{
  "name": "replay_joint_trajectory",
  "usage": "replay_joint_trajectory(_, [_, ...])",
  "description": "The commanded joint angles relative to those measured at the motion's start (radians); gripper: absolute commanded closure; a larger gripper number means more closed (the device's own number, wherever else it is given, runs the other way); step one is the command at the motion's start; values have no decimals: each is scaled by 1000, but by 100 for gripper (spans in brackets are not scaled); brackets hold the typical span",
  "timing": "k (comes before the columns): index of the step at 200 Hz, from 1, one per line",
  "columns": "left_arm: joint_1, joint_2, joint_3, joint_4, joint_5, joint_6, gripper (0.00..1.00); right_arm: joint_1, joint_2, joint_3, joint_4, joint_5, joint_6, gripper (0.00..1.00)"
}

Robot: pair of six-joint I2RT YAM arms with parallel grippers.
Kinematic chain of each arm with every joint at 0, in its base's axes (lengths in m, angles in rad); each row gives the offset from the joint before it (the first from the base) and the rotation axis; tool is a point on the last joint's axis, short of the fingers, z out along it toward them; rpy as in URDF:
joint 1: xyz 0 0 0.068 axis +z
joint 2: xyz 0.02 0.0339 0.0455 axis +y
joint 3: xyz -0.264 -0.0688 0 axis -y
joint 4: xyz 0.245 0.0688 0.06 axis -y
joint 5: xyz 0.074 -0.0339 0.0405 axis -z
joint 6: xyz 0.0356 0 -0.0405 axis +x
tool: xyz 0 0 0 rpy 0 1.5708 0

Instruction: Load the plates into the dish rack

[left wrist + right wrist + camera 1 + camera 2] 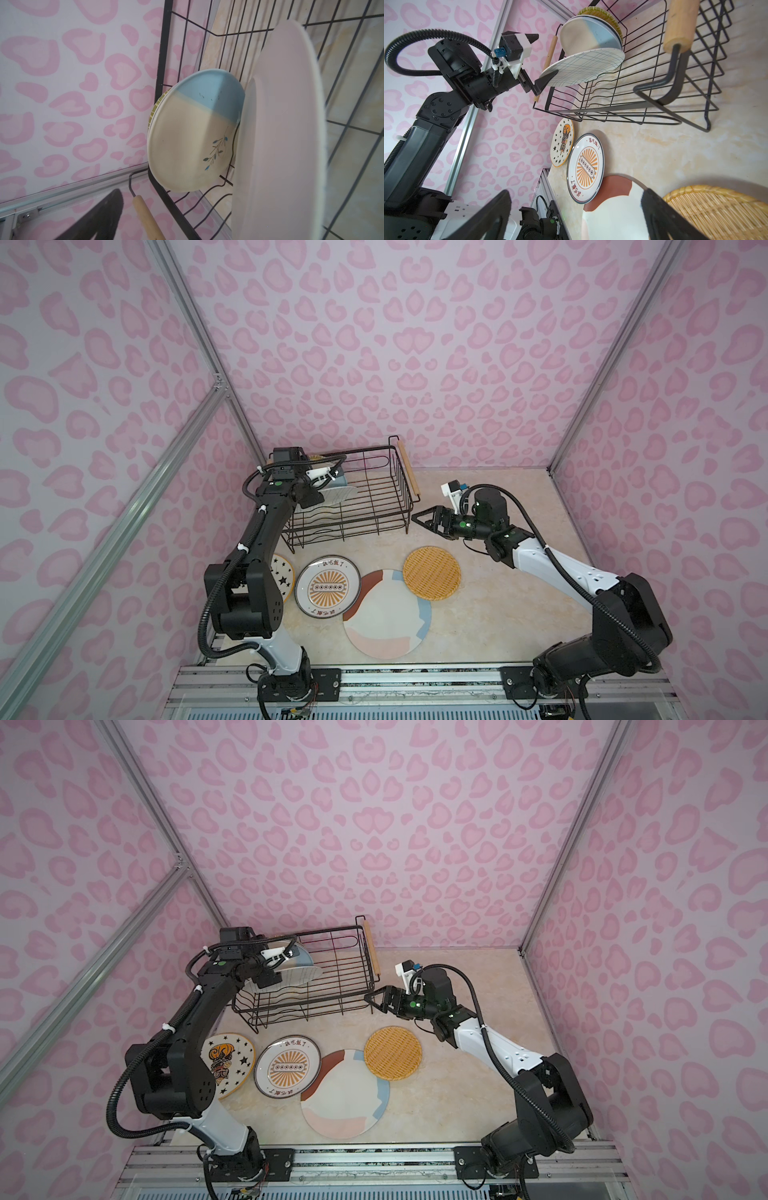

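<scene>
Spreads the left fingers [548, 80] wide at the rim of the grid plate [583, 66], pinching nothing, probably to let it settle. Poses the left gripper [326, 489] over the left end of the rack [409, 472]. Leans the grid plate there, tilted, just beside the blue plate [187, 128] and the green plate [600, 11] farther back, both on edge in the wavy slots, seemingly to leave the right half free. Spreads the right fingers [662, 214] on nothing; parks the right gripper [417, 520] just beside the rack's near right corner, perhaps to steady it. Lays four more flat on the near table [498, 614]: star plate [237, 1060], sunburst plate [328, 587], pastel plate [386, 618], orange plate [432, 572], the last overlapping the pastel rim. Reads "該吃飯了" twice round the sunburst rim.
</scene>
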Motion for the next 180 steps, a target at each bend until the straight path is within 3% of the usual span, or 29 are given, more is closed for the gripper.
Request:
replay_joint_trajectory(1, [2, -2, -2, 115, -56, -47, 3, 1, 1, 1, 33, -5, 4, 3])
replay_joint_trajectory(180, [2, 96, 2, 445, -312, -142, 3, -27, -43, 49, -114, 46, -95, 3])
